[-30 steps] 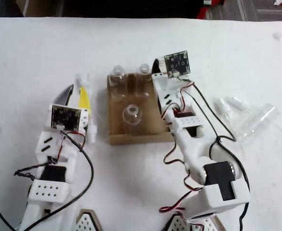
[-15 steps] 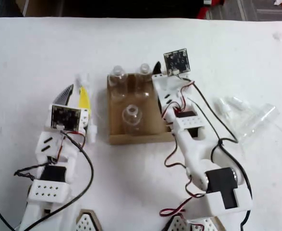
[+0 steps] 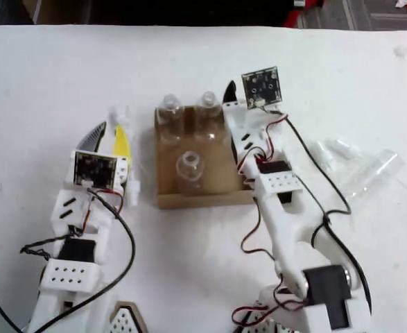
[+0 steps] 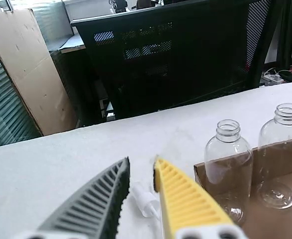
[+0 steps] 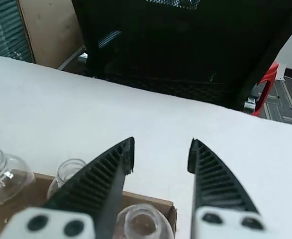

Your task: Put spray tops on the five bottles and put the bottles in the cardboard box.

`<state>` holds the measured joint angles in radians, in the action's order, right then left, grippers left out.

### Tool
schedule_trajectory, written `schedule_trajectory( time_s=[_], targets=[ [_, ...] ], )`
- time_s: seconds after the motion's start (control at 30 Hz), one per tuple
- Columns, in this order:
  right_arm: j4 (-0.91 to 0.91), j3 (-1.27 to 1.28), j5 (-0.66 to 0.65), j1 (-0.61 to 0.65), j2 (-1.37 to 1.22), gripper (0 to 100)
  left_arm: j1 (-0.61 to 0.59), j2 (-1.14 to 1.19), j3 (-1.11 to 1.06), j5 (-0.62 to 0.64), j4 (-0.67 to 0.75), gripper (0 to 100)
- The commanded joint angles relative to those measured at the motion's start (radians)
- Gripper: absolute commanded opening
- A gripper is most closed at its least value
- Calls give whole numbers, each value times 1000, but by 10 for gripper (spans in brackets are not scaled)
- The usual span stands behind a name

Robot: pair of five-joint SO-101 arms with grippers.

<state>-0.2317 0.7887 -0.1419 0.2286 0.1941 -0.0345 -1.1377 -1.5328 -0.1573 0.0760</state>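
Four clear open-necked bottles [image 3: 170, 114] boxed | left end effector [image 4: 142, 167] narrow | right end effector [image 5: 160, 149] wide

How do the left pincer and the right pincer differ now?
The left pincer has one grey and one yellow finger; the right pincer has two black ones. The left hangs over a spray top, the right over a corner of the cardboard box. Both are open and empty.
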Motion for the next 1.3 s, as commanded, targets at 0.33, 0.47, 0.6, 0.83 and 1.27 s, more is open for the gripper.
schedule_trajectory(
  time_s=[0.33, 0.47, 0.6, 0.83, 1.27],
  targets=[
    [765, -359, -2, -272, 392, 152, 12, 1, 15, -9, 21, 82],
    [975, -511, -216, -374, 335, 152, 12, 1, 15, -9, 21, 82],
    [1162, -595, -505, -430, 240, 152, 12, 1, 15, -9, 21, 82],
    [1514, -640, -1140, -565, 111, 152, 10, 1, 15, -9, 21, 82],
    [1682, -491, -1959, -720, 94, 152, 4, -4, 15, -11, 21, 82]
  ],
)
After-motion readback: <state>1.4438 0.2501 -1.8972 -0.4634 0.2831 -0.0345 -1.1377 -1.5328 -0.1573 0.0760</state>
